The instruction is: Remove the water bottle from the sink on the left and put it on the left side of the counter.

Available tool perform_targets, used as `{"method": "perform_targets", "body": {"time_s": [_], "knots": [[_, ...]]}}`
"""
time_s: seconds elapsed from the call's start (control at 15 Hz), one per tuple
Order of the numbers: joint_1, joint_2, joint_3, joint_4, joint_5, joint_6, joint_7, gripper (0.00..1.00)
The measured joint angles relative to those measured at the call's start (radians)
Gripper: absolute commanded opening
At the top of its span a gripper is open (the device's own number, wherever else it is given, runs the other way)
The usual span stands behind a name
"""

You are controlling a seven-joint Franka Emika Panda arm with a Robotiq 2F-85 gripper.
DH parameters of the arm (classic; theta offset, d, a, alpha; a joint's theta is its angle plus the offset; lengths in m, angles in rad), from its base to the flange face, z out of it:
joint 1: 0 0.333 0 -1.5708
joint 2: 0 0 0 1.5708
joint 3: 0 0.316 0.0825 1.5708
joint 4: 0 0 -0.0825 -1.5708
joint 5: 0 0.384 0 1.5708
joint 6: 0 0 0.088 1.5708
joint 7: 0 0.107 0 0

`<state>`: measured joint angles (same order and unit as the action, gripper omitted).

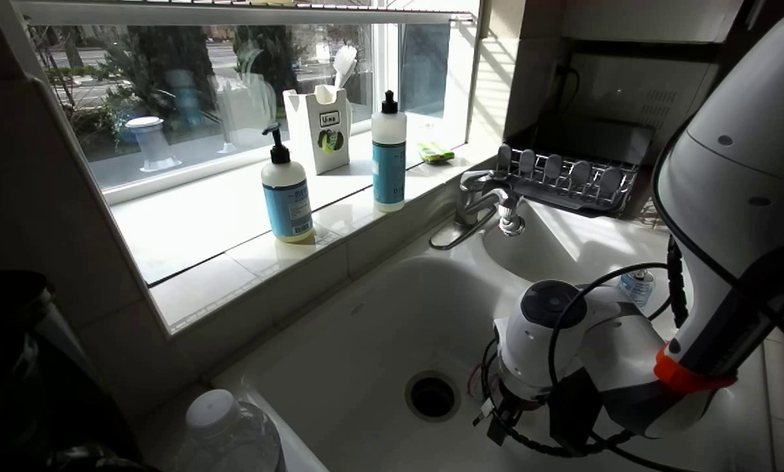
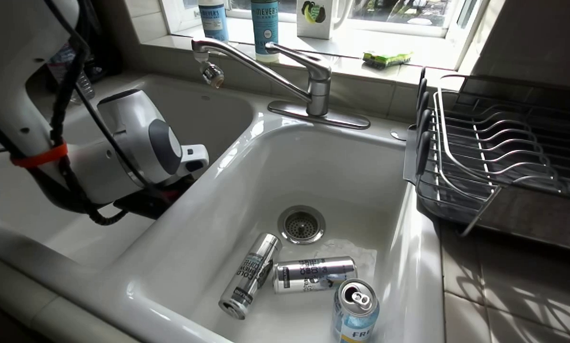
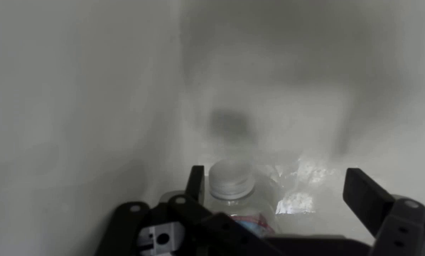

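While our gripper (image 3: 276,172) has its fingers (image 3: 197,182) wide apart, gripping nothing, the clear water bottle (image 3: 243,204) shows between them in the white sink (image 1: 398,301), cap (image 3: 231,177) just beside one finger; we see it run toward the wrist view's lower edge, tilt unclear.

The water bottle (image 3: 239,204) is resting in the left sink (image 2: 218,109). In the right basin (image 2: 342,162), two cans (image 2: 250,276) are lying before the drain (image 2: 301,225), a third can (image 2: 355,312) standing near right; the faucet (image 2: 319,90) is standing behind, the dish rack (image 2: 499,159) sitting to the right.
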<state>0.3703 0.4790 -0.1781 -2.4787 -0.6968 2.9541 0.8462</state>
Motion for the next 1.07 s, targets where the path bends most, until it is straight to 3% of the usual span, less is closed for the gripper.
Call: {"method": "perform_targets", "body": {"time_s": [0.6,1.07], "knots": [[0.015,0.040,-0.031,0.024,-0.001,0.004,0.059,0.03],[0.000,0.020,-0.016,0.019,0.003,0.002,0.071,0.02]]}}
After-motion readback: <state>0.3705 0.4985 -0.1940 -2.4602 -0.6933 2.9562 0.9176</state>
